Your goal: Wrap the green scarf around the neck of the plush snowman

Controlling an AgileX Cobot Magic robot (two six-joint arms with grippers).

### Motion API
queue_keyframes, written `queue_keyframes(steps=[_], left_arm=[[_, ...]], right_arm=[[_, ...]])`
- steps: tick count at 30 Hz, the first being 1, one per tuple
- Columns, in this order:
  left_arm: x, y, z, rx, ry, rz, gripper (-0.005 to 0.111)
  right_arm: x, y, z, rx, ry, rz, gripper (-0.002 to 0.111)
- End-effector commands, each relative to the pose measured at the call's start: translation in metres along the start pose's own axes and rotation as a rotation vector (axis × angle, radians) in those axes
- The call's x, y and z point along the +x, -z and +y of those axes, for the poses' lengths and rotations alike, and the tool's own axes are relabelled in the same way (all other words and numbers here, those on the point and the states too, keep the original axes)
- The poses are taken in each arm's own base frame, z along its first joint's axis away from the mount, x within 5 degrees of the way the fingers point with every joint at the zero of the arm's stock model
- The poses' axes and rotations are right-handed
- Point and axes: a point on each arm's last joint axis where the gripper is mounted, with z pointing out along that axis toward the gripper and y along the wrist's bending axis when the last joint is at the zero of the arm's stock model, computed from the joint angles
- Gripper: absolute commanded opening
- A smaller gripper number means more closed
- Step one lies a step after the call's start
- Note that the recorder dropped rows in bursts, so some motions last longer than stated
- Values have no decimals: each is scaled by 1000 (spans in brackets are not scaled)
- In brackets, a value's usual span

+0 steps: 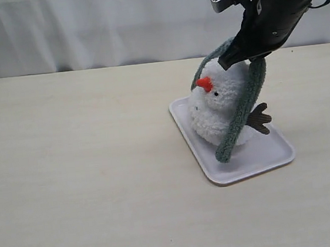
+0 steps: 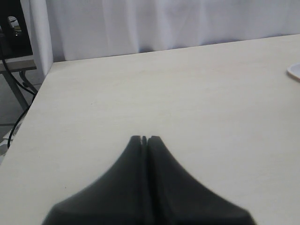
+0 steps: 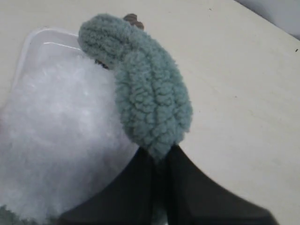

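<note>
- Plush snowman (image 1: 218, 109) stands on a white tray (image 1: 258, 164), right of centre on the pale wood-grain table (image 1: 75, 168). Its orange-red nose (image 1: 204, 84) faces the left of the exterior view.
- Green scarf (image 1: 243, 112) is draped over the top of the snowman's head like an arch. One part runs down the far side behind the nose. The other hangs down the near right side, with its rounded end reaching the tray beside the body.
- A brown twig arm (image 1: 259, 119) sticks out just past the hanging part of the scarf.
- Right gripper (image 1: 228, 64) sits just above the head. In the right wrist view its fingers are pinched together on a fold of the scarf (image 3: 150, 103), over the white fluff (image 3: 56, 136).
- Left gripper (image 2: 144, 139) has its fingers pressed together with nothing between them, above bare table and well apart from the tray edge (image 2: 295, 71).
- White curtain (image 1: 84, 26) hangs behind the table.
</note>
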Motion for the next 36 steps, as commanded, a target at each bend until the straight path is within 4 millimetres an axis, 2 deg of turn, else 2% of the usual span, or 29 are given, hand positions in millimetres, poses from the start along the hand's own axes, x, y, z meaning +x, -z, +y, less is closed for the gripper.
queue_keyframes(steps=[1,9,18,24,31,36], left_arm=[[0,0,0,-1,2,-10,0],[0,0,0,-1,2,-10,0],[0,0,0,-1,2,-10,0],[0,0,0,-1,2,-10,0],[0,0,0,-1,2,-10,0],[0,0,0,-1,2,-10,0]], right_arm=[[2,-7,0,13,4,38,4],[6,-30,7,4,18,97,4],[4,-32,7,9,-1,77,5],[5,-30,7,5,-36,94,24],[7,-13,1,17,-57,104,45],[9,7,-5,28,-80,104,50]])
